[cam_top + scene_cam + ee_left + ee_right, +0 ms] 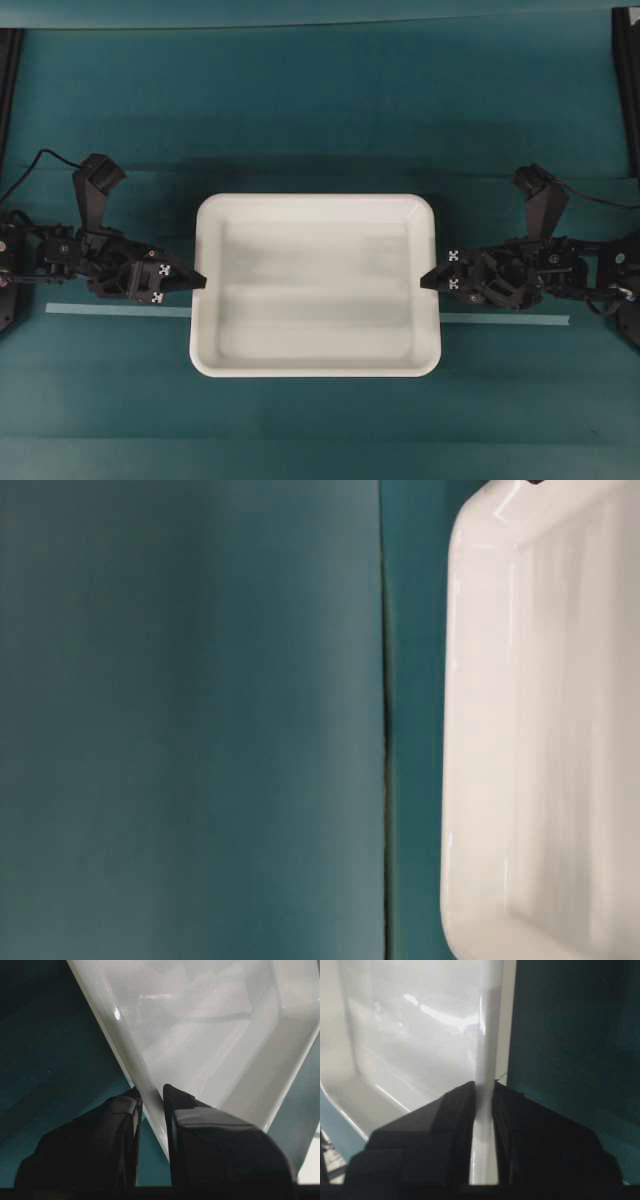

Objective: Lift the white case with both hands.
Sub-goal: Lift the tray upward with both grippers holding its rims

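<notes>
White plastic fills the middle of the overhead view: the white case (316, 285), a large shallow rectangular tray with rounded corners, a raised rim and a glossy flat inside, sits centred on a teal table covering (320, 100). A pale strip of tape (120, 311) runs across the covering on either side of the tray, passing under it. The left gripper (197, 281), black with small black-and-white square marker tags, meets the middle of the tray's left short edge. The right gripper (428, 279), of the same build, meets the middle of the opposite short edge. Both arms lie low and roughly level, reaching inward from the two sides. From the left wrist camera, the left gripper's two dark fingers (120, 1130) are closed onto the tray's rim (145, 1085), one finger on the outside and one inside the wall. From the right wrist camera, the right gripper's fingers (447, 1120) likewise pinch the thin white rim (486, 1050) between them, with the tray's shiny interior to one side and teal covering to the other. The table-level camera shows only one edge and corner of the tray (480, 730) beside a dark seam (384, 730) in the covering; whether the tray is resting or raised cannot be told
</notes>
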{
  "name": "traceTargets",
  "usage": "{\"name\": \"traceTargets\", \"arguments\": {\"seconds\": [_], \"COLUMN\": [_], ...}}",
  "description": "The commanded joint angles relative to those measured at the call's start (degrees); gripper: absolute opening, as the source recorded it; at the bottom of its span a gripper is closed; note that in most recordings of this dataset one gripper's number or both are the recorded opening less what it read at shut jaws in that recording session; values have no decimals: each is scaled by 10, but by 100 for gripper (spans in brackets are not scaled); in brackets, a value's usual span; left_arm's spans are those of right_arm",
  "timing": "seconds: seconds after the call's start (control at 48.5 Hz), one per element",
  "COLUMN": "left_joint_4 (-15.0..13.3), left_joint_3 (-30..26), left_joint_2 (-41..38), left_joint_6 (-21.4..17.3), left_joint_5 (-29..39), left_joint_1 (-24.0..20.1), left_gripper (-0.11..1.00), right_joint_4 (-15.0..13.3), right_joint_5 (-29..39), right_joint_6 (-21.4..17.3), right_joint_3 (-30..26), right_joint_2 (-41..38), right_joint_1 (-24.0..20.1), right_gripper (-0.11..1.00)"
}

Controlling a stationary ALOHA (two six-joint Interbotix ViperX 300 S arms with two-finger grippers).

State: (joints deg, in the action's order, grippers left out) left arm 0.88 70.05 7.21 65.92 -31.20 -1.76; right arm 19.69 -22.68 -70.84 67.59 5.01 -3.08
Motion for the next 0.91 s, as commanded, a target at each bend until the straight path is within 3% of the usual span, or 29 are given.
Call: {"name": "traceTargets", "arguments": {"seconds": [0.0,0.248,0.722,0.887], "left_joint_4": [1,2,1,2], "left_joint_3": [-10,-21,-72,-73], "left_joint_2": [-10,11,142,184], "left_joint_6": [-6,11,16,50], "left_joint_5": [-4,7,176,196], "left_joint_1": [-4,-4,-4,-4], "left_gripper": [11,11,11,10], "right_joint_4": [1,1,-1,-1], "right_joint_5": [5,17,142,181], "right_joint_6": [2,0,7,7], "right_joint_3": [-5,-17,-47,-62], "right_joint_2": [-12,21,132,169], "right_joint_1": [-1,5,34,39], "right_gripper": [13,13,13,13]}}
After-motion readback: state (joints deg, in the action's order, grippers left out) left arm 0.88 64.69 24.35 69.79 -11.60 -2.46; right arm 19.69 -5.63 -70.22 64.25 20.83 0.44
